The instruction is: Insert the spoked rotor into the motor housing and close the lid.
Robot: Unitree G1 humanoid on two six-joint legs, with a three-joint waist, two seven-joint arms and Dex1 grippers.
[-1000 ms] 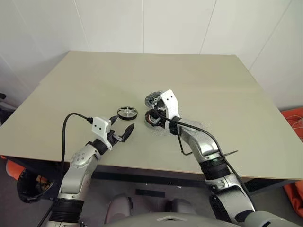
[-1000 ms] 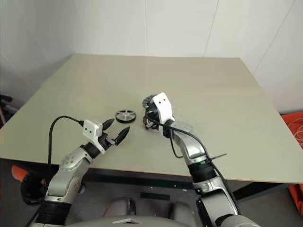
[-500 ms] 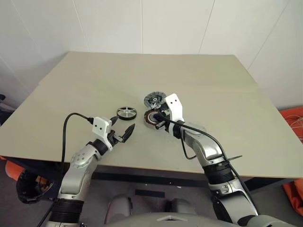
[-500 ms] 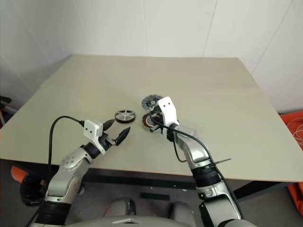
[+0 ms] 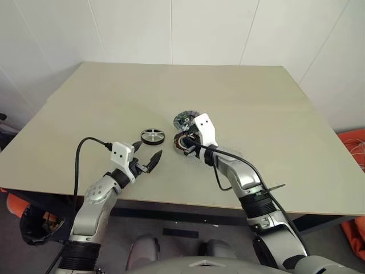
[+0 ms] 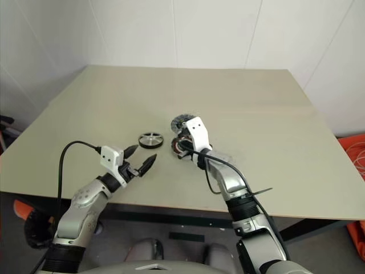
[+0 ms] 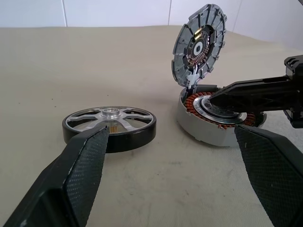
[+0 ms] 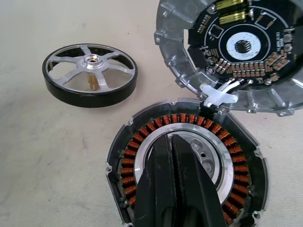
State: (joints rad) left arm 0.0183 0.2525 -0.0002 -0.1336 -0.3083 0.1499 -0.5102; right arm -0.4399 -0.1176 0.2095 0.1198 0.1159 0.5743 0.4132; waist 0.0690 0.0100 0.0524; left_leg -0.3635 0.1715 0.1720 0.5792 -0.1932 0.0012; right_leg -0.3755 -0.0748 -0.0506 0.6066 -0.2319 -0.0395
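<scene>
1. While the table (image 5: 102, 108) is seen from the head camera, the spoked rotor (image 5: 153, 136) is found lying flat on it, just beyond the left gripper (image 5: 147, 155), whose two black fingers are spread apart with nothing between them. The motor housing (image 5: 183, 144) is set just beside the rotor, toward the right arm, and the lid (image 5: 185, 119) is raised open behind it. The right gripper (image 5: 190, 148) is lowered over the housing.

2. As seen from the left wrist, the rotor (image 7: 109, 127) is framed between the two widely spread fingers (image 7: 80, 170), near one of them but apart from both. The housing (image 7: 215, 118) is placed beside it with copper windings exposed, and the lid (image 7: 199, 45) is stood nearly upright, joined at the housing's rim. The right gripper's closed tip is laid across the housing's centre.

3. From the right wrist, the gripper's fingers (image 8: 175, 184) are seen pressed together, pinching nothing, with their tip over the silvery inner ring of the housing (image 8: 184, 161); contact cannot be judged. The rotor (image 8: 90, 74) is left apart from the housing, untouched, and the lid (image 8: 236, 49) is shown with its circuit side up.
</scene>
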